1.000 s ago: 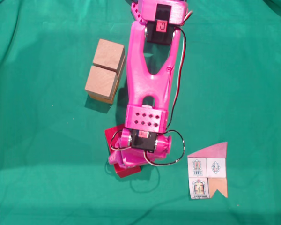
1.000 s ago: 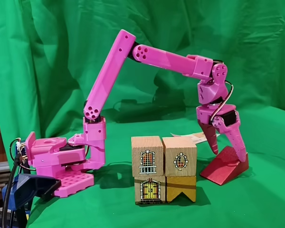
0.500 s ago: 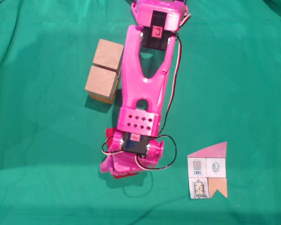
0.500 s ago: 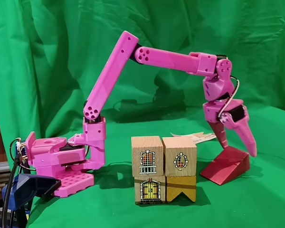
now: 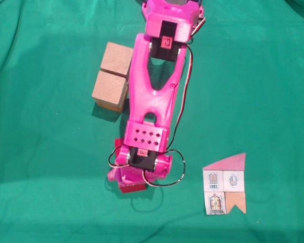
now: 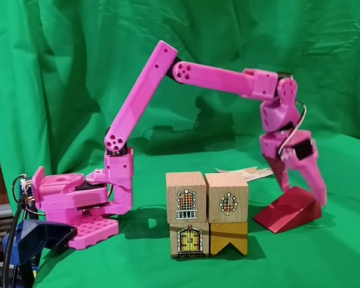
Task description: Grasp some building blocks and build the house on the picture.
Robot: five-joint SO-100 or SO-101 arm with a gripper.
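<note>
The dark red block (image 6: 286,210) is a wedge lying on the green cloth to the right of the tan blocks. My pink gripper (image 6: 301,193) stands open astride its high end, one finger (image 6: 281,175) on the left and the other on the right. From above, the wrist covers most of the red block (image 5: 131,187), and my gripper (image 5: 126,181) is largely hidden. Two tan cubes (image 5: 113,76) sit side by side up left. From the side they top a two-by-two stack (image 6: 207,213) with window and door drawings. The picture (image 5: 225,185) lies flat at lower right.
The arm's base (image 6: 72,204) stands at the left in the side view, with a blue clamp (image 6: 30,237) in front of it. Green cloth covers the table and hangs behind. The card's edge (image 6: 252,174) shows behind the stack.
The arm has reached further out from its base. The fingers have spread wider and come down on either side of the red block's high end. The tan blocks have stayed put.
</note>
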